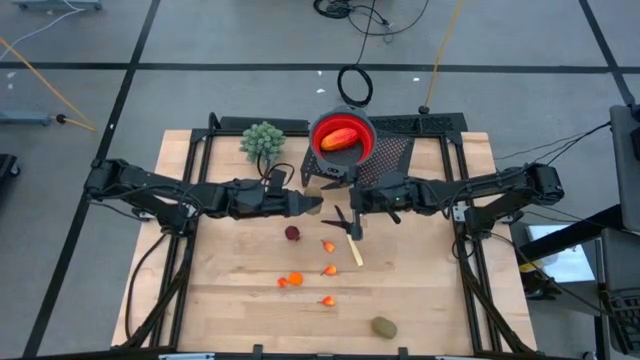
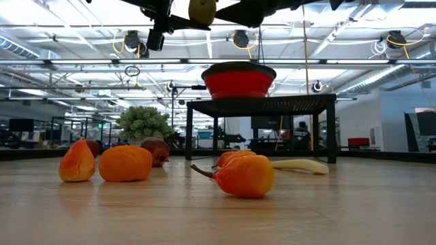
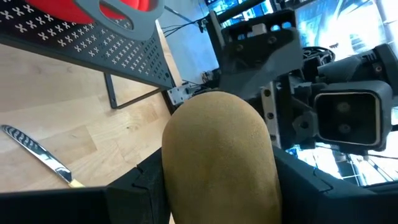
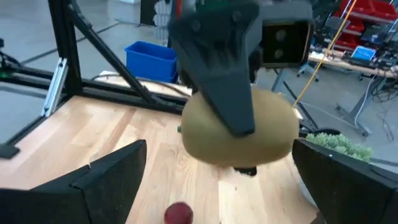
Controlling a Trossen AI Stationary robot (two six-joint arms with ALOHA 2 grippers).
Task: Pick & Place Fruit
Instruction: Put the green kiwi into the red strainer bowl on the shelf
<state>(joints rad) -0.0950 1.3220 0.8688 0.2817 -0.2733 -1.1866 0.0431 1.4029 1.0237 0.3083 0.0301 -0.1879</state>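
The left gripper [image 1: 316, 205] holds a brownish-green oval fruit [image 3: 217, 155] above the worktop [image 1: 420, 300] (red bowl [image 1: 343, 138] just beyond), facing the right gripper [image 1: 345, 200], its fingers spread wide and empty.

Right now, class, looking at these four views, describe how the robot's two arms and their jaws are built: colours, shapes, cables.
Both arms are black and jointed, made of blocky links, with dark cables looping beside them. The left gripper and the right gripper each end in two matte black jaws, wedge-shaped and tapering to flat tips. A boxy black camera housing sits behind the jaws. No markings are readable.
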